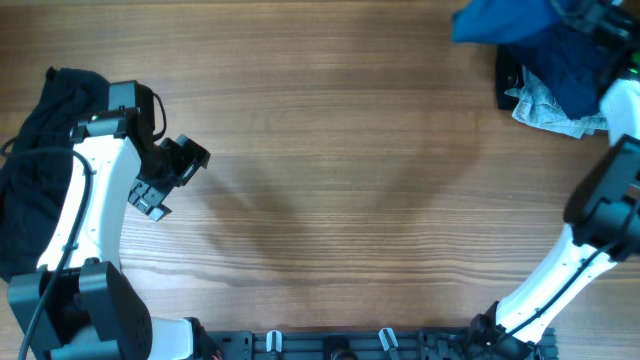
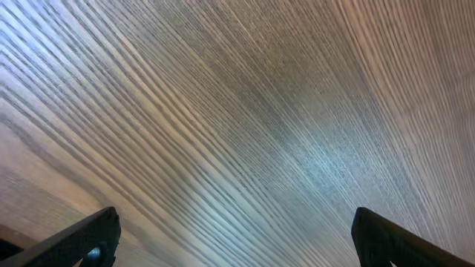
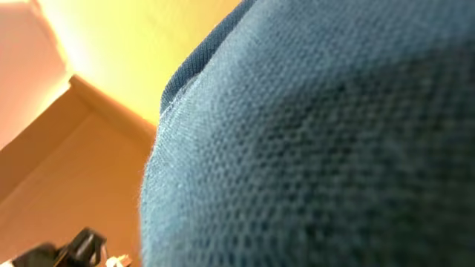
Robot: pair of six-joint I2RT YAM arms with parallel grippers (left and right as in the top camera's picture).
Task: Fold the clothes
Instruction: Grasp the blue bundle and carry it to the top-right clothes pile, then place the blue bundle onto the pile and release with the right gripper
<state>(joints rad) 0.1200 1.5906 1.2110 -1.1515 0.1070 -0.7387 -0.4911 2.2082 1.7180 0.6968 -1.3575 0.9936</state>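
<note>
1. The table [image 1: 340, 200] is a flat top of brown wood grain. In the left wrist view the grain runs in fine diagonal streaks with a pale sheen.
2. The teal-blue shirt [image 1: 492, 22] is bunched at the upper right of the overhead frame, soft and creased, just beside a darker heap.
3. In the right wrist view the same cloth fills most of the frame. It is a fine, pebbly knit with a rolled, stitched edge [image 3: 182, 74] curving down the left of it, against a blurred orange-tan background.
4. The navy heap [image 1: 572, 70] lies crumpled below the shirt, with a pale, wrinkled patterned fabric [image 1: 548, 108] sticking out at its lower edge. A flat dark shape [image 1: 506, 82] sits at the heap's left side. I cannot tell whether it is cloth or a tray.
5. The black garment [image 1: 40, 150] is a limp, matte mound at the left edge of the overhead frame, partly under the white left arm [image 1: 85, 215].
6. The left gripper [image 1: 180, 185] hangs over bare wood with its jaws spread wide. Its dark fingertips [image 2: 82, 241] show only at the two bottom corners of the wrist view, holding nothing.
7. The right arm [image 1: 590, 235] reaches to the upper right. The right gripper is drawn narrow, and its fingers, outside the overhead frame, are pinching the shirt.
</note>
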